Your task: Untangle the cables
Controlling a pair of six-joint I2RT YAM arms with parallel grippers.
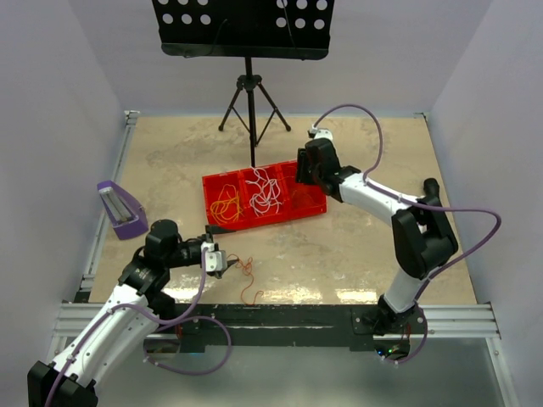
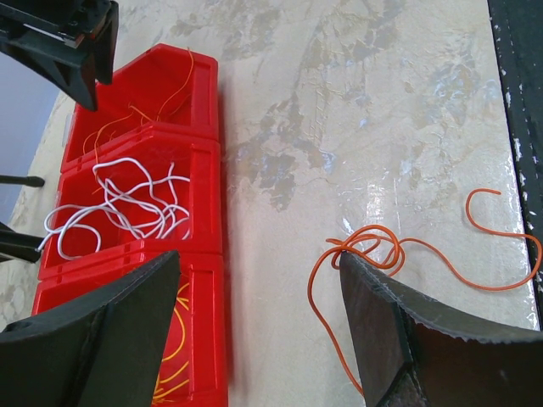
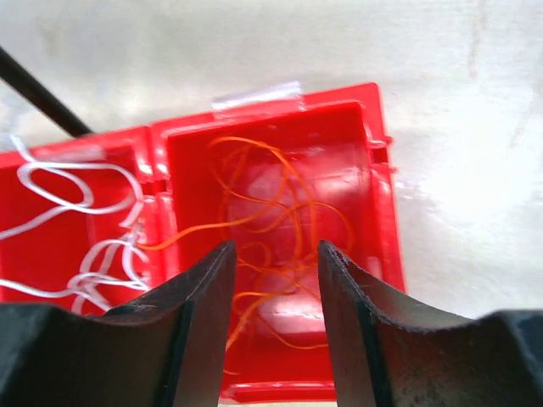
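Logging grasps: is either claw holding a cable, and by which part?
Nothing is held. The left claw is open near the loose orange cable; the right claw is open above the red tray.

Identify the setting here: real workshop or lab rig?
Likely a lab robot cell, not a workshop: plain white walls box in the table, a metal frame runs along its near edge, and a red sorting tray holds cables by colour.

Red tray (image 1: 280, 218); white cables (image 1: 265, 193); yellow cables (image 1: 225, 206); orange cables (image 2: 373, 242); mottled beige table (image 1: 339, 254); black stand (image 1: 246, 25).
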